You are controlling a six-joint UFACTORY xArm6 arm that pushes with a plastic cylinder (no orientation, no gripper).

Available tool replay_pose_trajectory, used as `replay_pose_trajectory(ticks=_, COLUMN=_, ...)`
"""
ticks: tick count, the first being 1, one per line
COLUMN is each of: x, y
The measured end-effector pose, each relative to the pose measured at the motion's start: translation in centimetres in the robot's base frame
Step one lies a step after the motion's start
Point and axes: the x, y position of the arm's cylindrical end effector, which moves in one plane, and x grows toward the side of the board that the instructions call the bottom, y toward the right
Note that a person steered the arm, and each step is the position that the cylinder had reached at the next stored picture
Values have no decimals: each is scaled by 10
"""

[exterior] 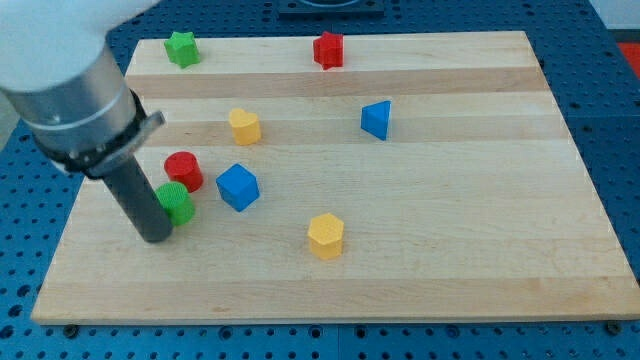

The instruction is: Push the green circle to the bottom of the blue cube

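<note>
The green circle (177, 203) lies at the view's left, just below the red circle (184, 170). The blue cube (238, 187) sits to the right of both, a short gap from the green circle. My tip (155, 236) rests on the board at the green circle's lower left, touching or almost touching its left side. The dark rod rises from there up and to the left and hides part of the green circle's left edge.
A wooden board (450, 270) holds a yellow heart-like block (244, 126), a yellow hexagon (326, 236), a blue triangle (377, 119), a red block (328, 49) and a green star (182, 48) near the top edge. The arm's grey body fills the upper left.
</note>
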Motion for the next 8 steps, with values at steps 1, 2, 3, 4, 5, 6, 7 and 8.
replay_pose_trajectory(ticks=1, x=-11, y=-27)
replay_pose_trajectory(ticks=2, x=-11, y=-52)
replay_pose_trajectory(ticks=3, x=-37, y=-48)
replay_pose_trajectory(ticks=4, x=-52, y=-15)
replay_pose_trajectory(ticks=5, x=-51, y=24)
replay_pose_trajectory(ticks=6, x=-38, y=28)
replay_pose_trajectory(ticks=7, x=-20, y=5)
replay_pose_trajectory(ticks=8, x=-10, y=7)
